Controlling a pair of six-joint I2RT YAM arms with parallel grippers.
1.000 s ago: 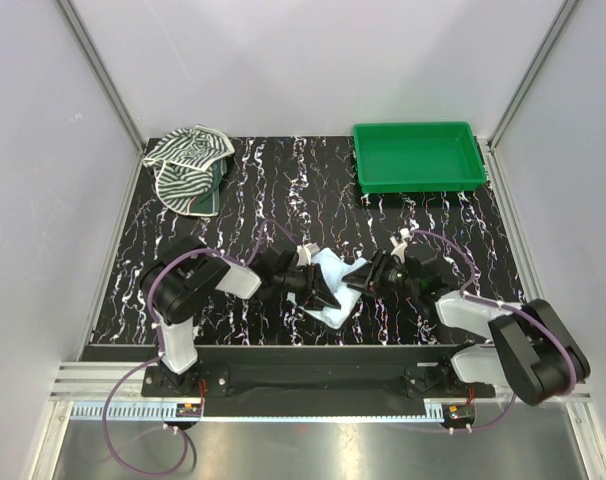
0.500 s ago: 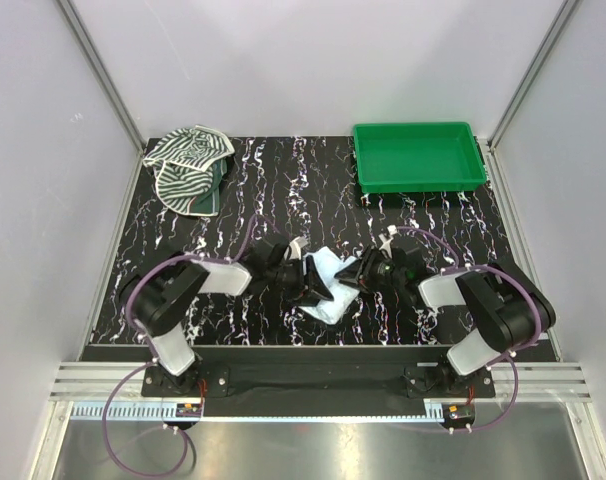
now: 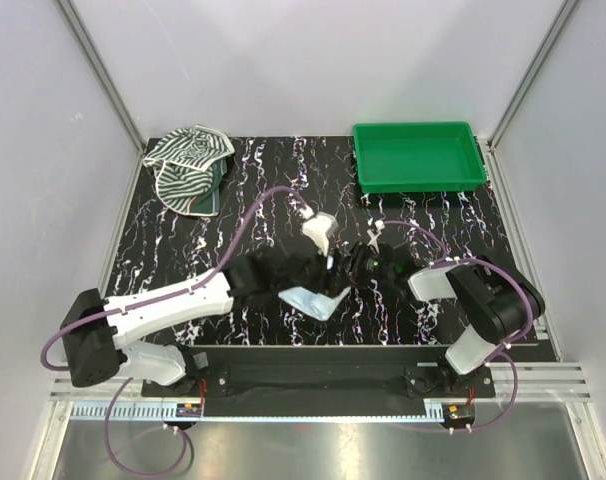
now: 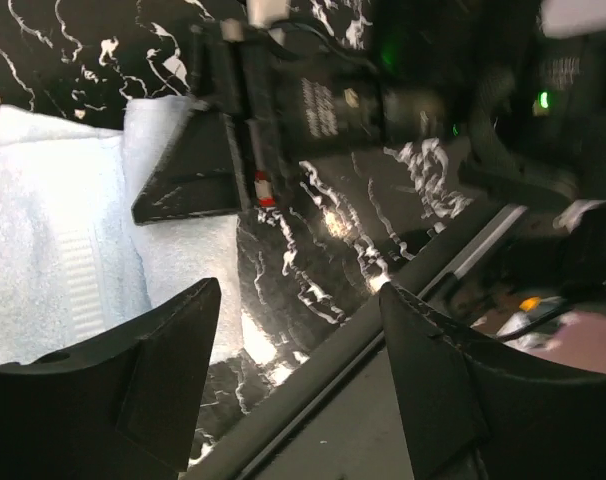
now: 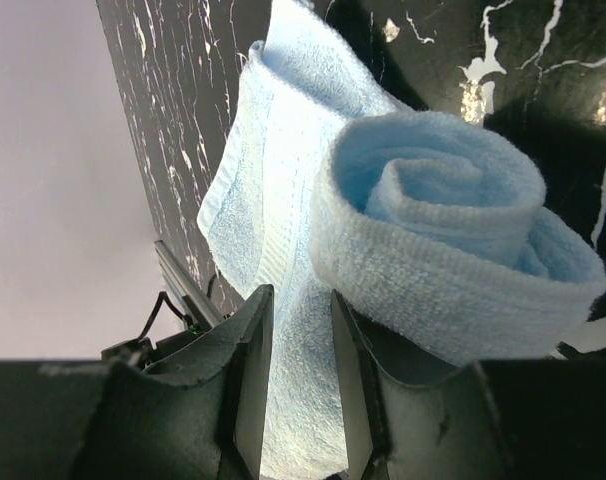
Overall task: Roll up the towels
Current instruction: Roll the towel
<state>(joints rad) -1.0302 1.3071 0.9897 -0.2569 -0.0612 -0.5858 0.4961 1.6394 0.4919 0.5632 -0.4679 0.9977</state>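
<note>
Pale blue terry-cloth towel (image 3: 311,300) lies on the black, white-veined table (image 3: 263,190), close to the near edge and about midway between the two arm bases. One end of it is wound into a loose spiral roll. The rest spreads flat away from the roll, with a woven band near its hem.

The right gripper (image 5: 296,300) is at the roll's side. Its two black fingers stand narrow, with a flat layer of the blue cloth showing beneath the slim gap between them. The rolled end bulges just beyond the fingertips, to their right in the wrist view.

The left gripper (image 4: 298,290) faces it from the other side, jaws spread wide, with only bare table and the towel's edge below the gap. Its left finger sits over the flat part of the cloth; whether it touches cannot be told. From the left wrist camera, one finger of the right gripper shows as a dark wedge lying across the towel's edge.

In the overhead view both grippers meet over the towel, the left arm stretched out from the near left corner.

Black-and-white zebra-striped cloth towel (image 3: 188,165) lies crumpled at the far left corner, well apart from both grippers. A shallow green plastic tray (image 3: 418,158) sits at the far right.
</note>
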